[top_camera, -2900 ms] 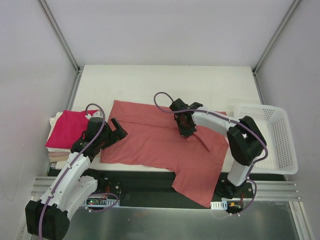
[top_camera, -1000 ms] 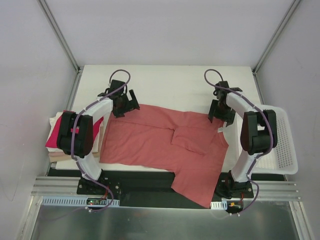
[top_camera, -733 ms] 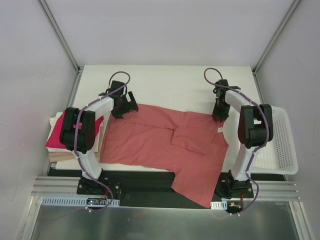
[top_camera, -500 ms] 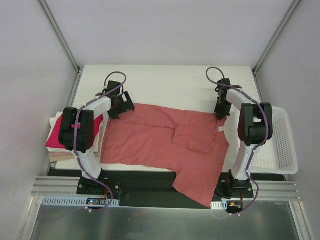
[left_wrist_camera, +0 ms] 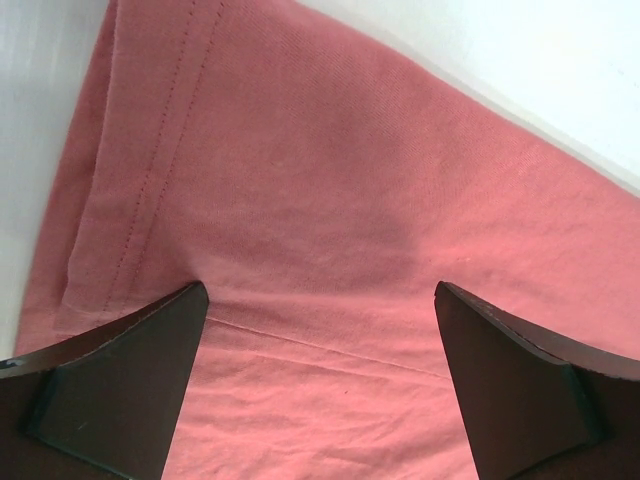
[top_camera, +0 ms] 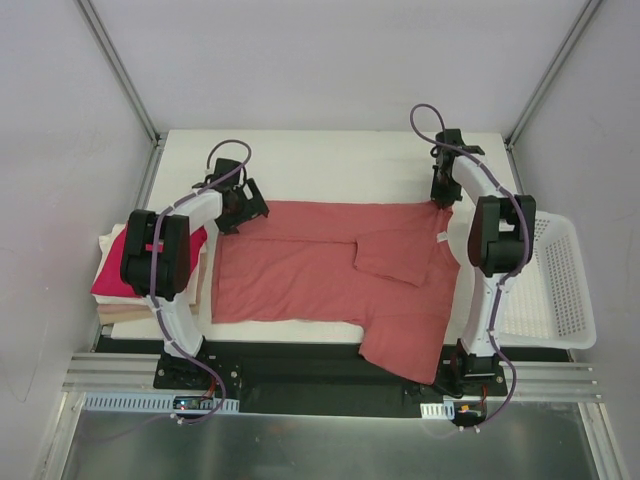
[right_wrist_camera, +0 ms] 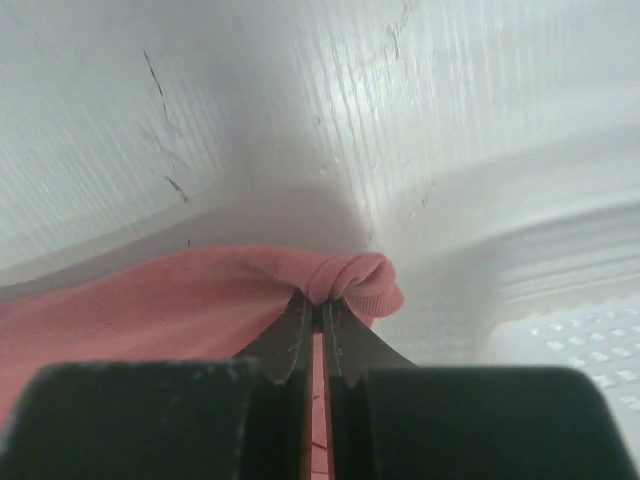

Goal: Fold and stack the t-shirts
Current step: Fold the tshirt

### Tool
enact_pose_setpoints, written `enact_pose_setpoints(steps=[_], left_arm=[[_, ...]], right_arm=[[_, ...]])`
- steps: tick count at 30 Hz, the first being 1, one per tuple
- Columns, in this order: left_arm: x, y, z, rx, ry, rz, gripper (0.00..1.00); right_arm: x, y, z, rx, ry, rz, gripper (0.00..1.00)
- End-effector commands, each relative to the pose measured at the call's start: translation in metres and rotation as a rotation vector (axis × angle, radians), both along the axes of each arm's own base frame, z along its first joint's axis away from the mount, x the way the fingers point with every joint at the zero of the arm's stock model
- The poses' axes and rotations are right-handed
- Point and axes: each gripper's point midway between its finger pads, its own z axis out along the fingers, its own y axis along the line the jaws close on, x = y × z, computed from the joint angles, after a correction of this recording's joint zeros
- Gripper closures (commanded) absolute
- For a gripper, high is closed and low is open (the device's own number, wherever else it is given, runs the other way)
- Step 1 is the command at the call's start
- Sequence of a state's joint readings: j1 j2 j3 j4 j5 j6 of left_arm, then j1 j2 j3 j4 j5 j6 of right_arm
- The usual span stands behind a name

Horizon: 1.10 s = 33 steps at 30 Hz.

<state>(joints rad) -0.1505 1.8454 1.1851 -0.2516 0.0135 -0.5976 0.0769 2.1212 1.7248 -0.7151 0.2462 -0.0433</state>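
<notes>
Pinching one corner, other loose

Risk: the right gripper (right_wrist_camera: 320, 308) clamps only a bunched nub of the salmon-pink cotton t-shirt (top_camera: 320, 270); a pull could slip it free. The left gripper (left_wrist_camera: 320, 300) gapes wide over the far-left hem, holding nothing, so tension would skew. Shirt lies spread on the white table (top_camera: 330, 160), its near part draping off the edge.

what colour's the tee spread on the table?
Plain salmon pink, no print. The tee shows best in the top view.
</notes>
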Motion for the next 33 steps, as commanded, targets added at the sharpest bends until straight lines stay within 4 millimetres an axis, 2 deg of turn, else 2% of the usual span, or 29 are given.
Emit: enact_pose_setpoints(steps=[1, 3, 5, 7, 8, 9, 10, 11, 12, 14, 15, 16, 17, 18, 19, 20, 21, 22, 23, 24, 25, 26, 27, 28, 29, 30, 31, 32, 33], left_arm=[[0.009, 0.010, -0.017, 0.005, 0.041, 0.062, 0.00], [0.015, 0.008, -0.021, 0.001, 0.044, 0.063, 0.01], [0.029, 0.007, -0.015, -0.003, 0.022, 0.064, 0.01], [0.041, 0.005, -0.012, -0.007, 0.008, 0.067, 0.01], [0.046, 0.004, -0.010, -0.008, 0.001, 0.066, 0.01], [0.049, 0.004, -0.013, -0.005, 0.006, 0.066, 0.01], [0.058, 0.004, -0.008, -0.004, -0.014, 0.065, 0.01], [0.061, 0.003, -0.007, -0.006, -0.014, 0.062, 0.01], [0.063, 0.002, -0.008, -0.005, -0.012, 0.058, 0.01], [0.069, -0.007, 0.005, -0.048, -0.032, 0.020, 0.01], [0.072, -0.008, 0.016, -0.054, -0.054, 0.016, 0.00], [0.073, -0.008, 0.022, -0.054, -0.068, 0.010, 0.01], [0.073, -0.009, 0.032, -0.057, -0.085, 0.003, 0.01], [0.075, -0.010, 0.053, -0.065, -0.129, -0.006, 0.01], [0.074, -0.013, 0.065, -0.074, -0.153, -0.019, 0.01], [0.073, -0.015, 0.078, -0.090, -0.176, -0.033, 0.01], [0.069, -0.017, 0.102, -0.096, -0.224, -0.048, 0.01], [0.065, -0.023, 0.114, -0.102, -0.249, -0.070, 0.01], [0.058, -0.028, 0.142, -0.105, -0.308, -0.091, 0.01], [0.048, -0.029, 0.146, -0.093, -0.315, -0.111, 0.01], [0.036, -0.039, 0.155, -0.091, -0.330, -0.141, 0.01], [0.023, -0.041, 0.182, -0.090, -0.392, -0.154, 0.01], [0.005, -0.038, 0.172, -0.062, -0.365, -0.155, 0.01], [-0.009, -0.038, 0.176, -0.051, -0.373, -0.157, 0.01], [-0.032, -0.045, 0.197, -0.052, -0.428, -0.182, 0.01], [-0.053, -0.038, 0.176, -0.001, -0.392, -0.166, 0.01], [-0.072, -0.035, 0.168, 0.012, -0.366, -0.158, 0.01], [-0.104, -0.037, 0.158, -0.012, -0.355, -0.152, 0.01], [-0.120, -0.037, 0.149, -0.034, -0.339, -0.149, 0.01]], right_arm=[[0.015, -0.013, -0.001, -0.037, 0.022, 0.039, 0.99], [0.033, -0.012, -0.001, -0.037, 0.004, 0.053, 0.99], [0.047, -0.014, 0.003, -0.058, -0.018, 0.054, 1.00], [0.070, -0.015, 0.006, -0.069, -0.057, 0.070, 0.99], [0.077, -0.015, 0.005, -0.064, -0.067, 0.078, 0.99], [0.083, -0.014, -0.006, -0.063, -0.060, 0.091, 0.97], [0.097, -0.012, 0.005, -0.060, -0.105, 0.095, 0.95], [0.101, -0.012, 0.002, -0.056, -0.110, 0.095, 0.93], [0.106, -0.015, -0.004, -0.054, -0.114, 0.083, 0.90], [0.114, -0.011, -0.002, -0.016, -0.141, 0.085, 0.73], [0.117, -0.011, 0.004, 0.003, -0.162, 0.089, 0.66], [0.118, -0.007, 0.009, 0.022, -0.173, 0.099, 0.53], [0.120, -0.005, 0.025, 0.032, -0.204, 0.108, 0.50], [0.120, -0.001, 0.036, 0.048, -0.224, 0.122, 0.48], [0.116, 0.008, 0.041, 0.092, -0.228, 0.143, 0.45], [0.114, 0.013, 0.071, 0.114, -0.278, 0.160, 0.43], [0.110, 0.019, 0.086, 0.134, -0.298, 0.176, 0.40], [0.105, 0.027, 0.099, 0.163, -0.316, 0.198, 0.28], [0.094, 0.038, 0.126, 0.197, -0.352, 0.232, 0.15], [0.087, 0.044, 0.140, 0.211, -0.372, 0.252, 0.01], [0.079, 0.050, 0.154, 0.222, -0.391, 0.269, 0.03], [0.060, 0.057, 0.175, 0.225, -0.414, 0.286, 0.03], [0.050, 0.061, 0.187, 0.223, -0.431, 0.297, 0.03], [0.038, 0.062, 0.192, 0.210, -0.434, 0.298, 0.03], [0.016, 0.070, 0.224, 0.208, -0.496, 0.318, 0.03], [-0.003, 0.071, 0.206, 0.209, -0.447, 0.313, 0.03], [-0.028, 0.070, 0.233, 0.204, -0.514, 0.312, 0.03], [-0.041, 0.078, 0.238, 0.229, -0.541, 0.308, 0.03], [-0.064, 0.073, 0.200, 0.209, -0.465, 0.275, 0.03]])
